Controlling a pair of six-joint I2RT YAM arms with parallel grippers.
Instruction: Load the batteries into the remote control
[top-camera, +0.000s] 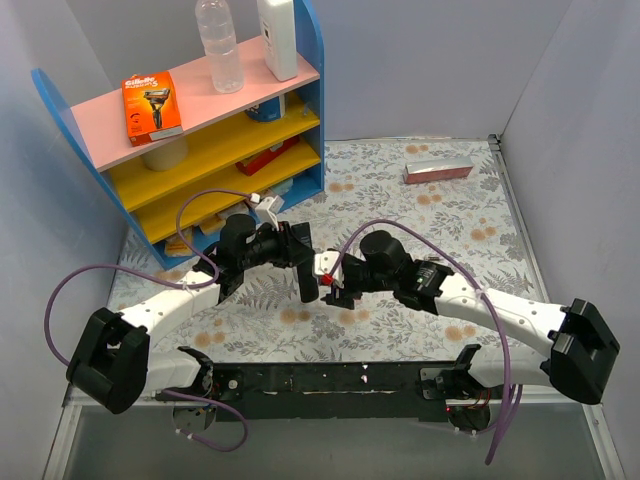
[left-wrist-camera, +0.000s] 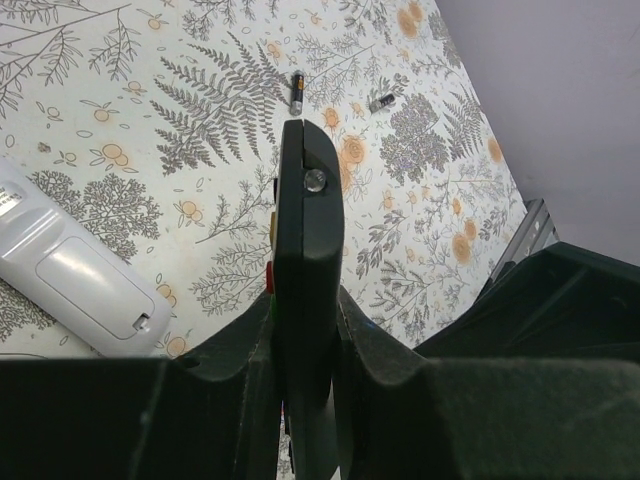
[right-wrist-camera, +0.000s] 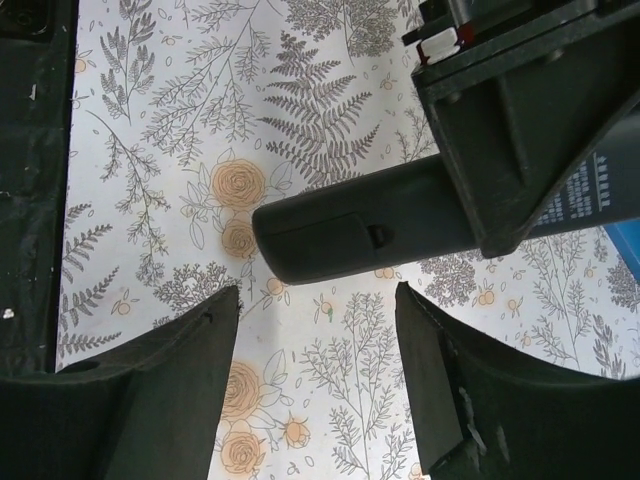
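Note:
My left gripper (left-wrist-camera: 305, 310) is shut on the black remote control (left-wrist-camera: 305, 230) and holds it edge-up above the flowered tablecloth; from above, that gripper (top-camera: 305, 272) is near the table's middle. In the right wrist view the remote control (right-wrist-camera: 350, 235) lies crosswise with its back cover and latch notch facing the camera, and a left finger (right-wrist-camera: 520, 130) is clamped on it. My right gripper (right-wrist-camera: 315, 295) is open just short of the remote's end, with nothing between its fingers. Two batteries (left-wrist-camera: 296, 92) (left-wrist-camera: 381, 102) lie loose on the cloth beyond the remote.
A white remote (left-wrist-camera: 70, 280) lies face down on the cloth to the left of the held one. A blue shelf unit (top-camera: 300, 120) with a bottle (top-camera: 218, 45) and a razor pack (top-camera: 152, 105) stands at the back left. A pink box (top-camera: 437, 170) lies at the back right.

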